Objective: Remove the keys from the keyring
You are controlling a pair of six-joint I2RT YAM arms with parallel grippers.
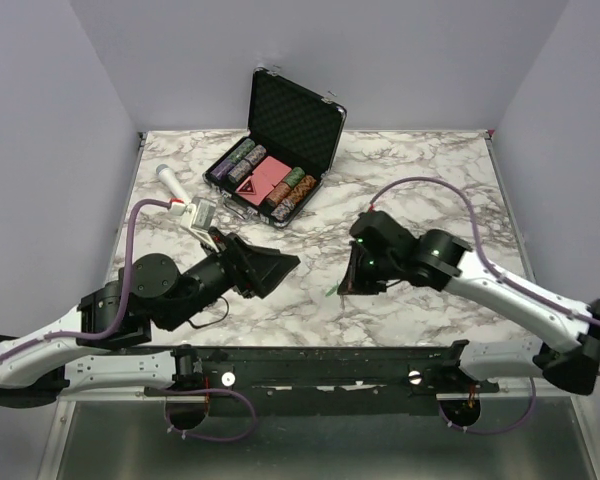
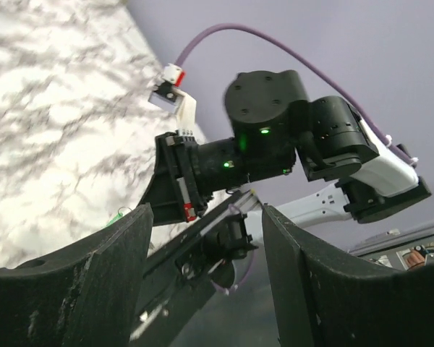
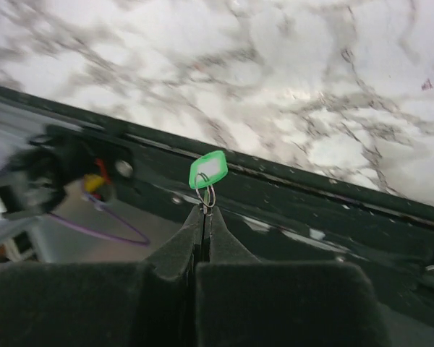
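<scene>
Pinching keyring [image 3: 207, 194] | right tool [image 3: 203, 214] closed | green tag just beyond it

Left arm [image 1: 158, 283]: black round joint housings, white lower link. Right arm [image 1: 445, 260]: same black-and-white build, green status light [image 2: 260, 131]. Purple cable [image 2: 228, 27] loops over each. Left gripper [image 2: 206, 213] fingers [image 2: 79, 282]: matte black, wedge-shaped, scuffed.
</scene>
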